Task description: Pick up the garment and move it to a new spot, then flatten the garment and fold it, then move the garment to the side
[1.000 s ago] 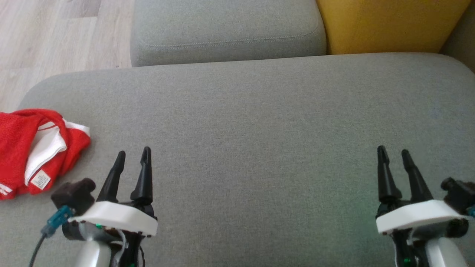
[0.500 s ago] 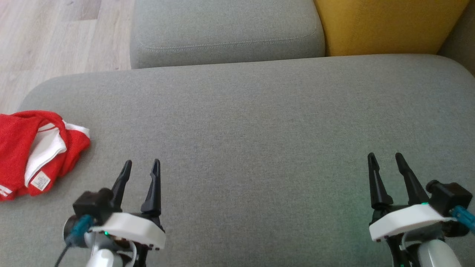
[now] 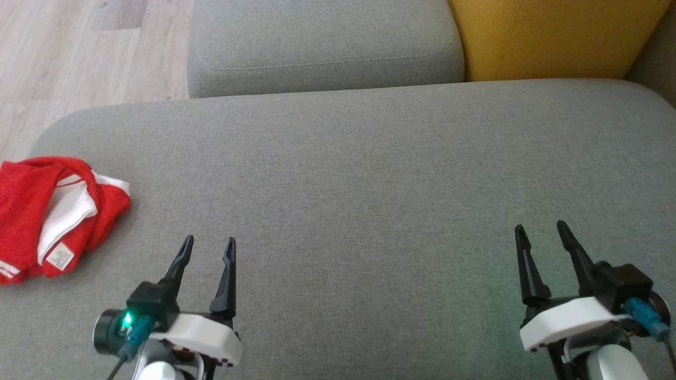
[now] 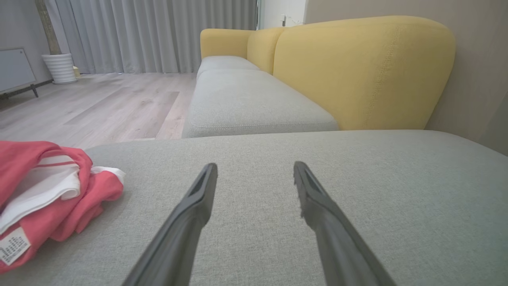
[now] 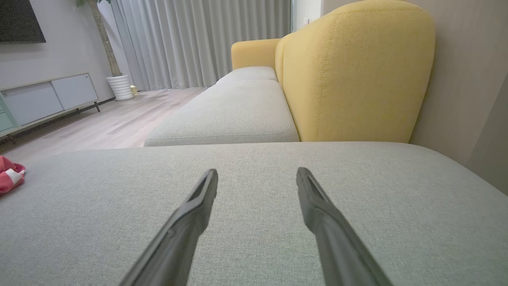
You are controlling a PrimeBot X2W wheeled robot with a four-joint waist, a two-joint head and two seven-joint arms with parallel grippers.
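At left edge, half-cropped garment (image 3: 24,211)

A: Where is the head camera looking from?
B: It's looking steeply down onto the grey seat cushion (image 3: 369,174).
A: The 2 wrist cameras?
B: Skimming low over it, facing the yellow backrest (image 4: 357,71); all 3 are catching the red garment (image 3: 21,211).

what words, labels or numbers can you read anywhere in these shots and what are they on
White tag sewn inside the red and white garment: rows of dark print, too small and blurred to read, even in the closer left wrist view.
No other word, brand, number or sign can be read; the grey sofa is plain fabric.
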